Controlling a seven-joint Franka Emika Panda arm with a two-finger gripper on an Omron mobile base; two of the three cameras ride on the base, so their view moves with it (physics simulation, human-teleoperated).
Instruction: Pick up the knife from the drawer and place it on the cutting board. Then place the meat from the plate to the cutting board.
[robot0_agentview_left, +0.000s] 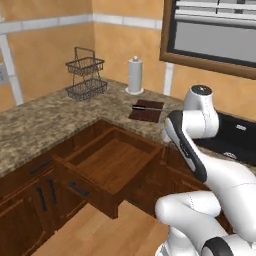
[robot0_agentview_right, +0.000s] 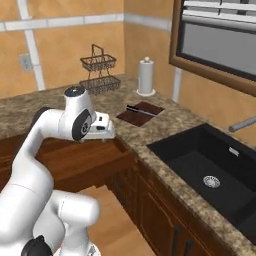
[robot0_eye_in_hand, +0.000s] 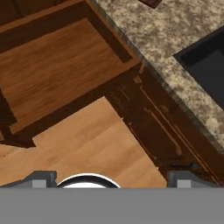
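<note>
**Knife on the board, drawer open, gripper spread wide and empty**

A speckled granite counter (robot0_agentview_left: 45, 125) is seen running around a corner beneath orange-tan walls, with dark-brown cabinets below and a light wood floor (robot0_agentview_left: 100, 232) in front. A dark-framed window (robot0_agentview_right: 220, 45) is set in the wall above a black sink (robot0_agentview_right: 200, 165), which is sunk into the counter on the right.

The drawer (robot0_agentview_left: 107, 165) is pulled out of the cabinet run, and its plain wood bottom is bare. The cutting board (robot0_agentview_left: 146, 110) lies flat on the counter near the corner, and the knife (robot0_agentview_left: 145, 107) is laid across it. A white paper-towel roll (robot0_agentview_left: 135, 75) stands upright just behind the board, and a two-tier black wire basket (robot0_agentview_left: 86, 75) is placed further along the counter, well apart from it.

The white arm is folded between the drawer and the sink, partly blocking the counter edge in both base views. In the hand view the gripper (robot0_eye_in_hand: 111, 179) is held above the floor and the cabinet front beside the drawer; its finger tips (robot0_eye_in_hand: 41, 178) stand far apart and nothing is held between them.
</note>
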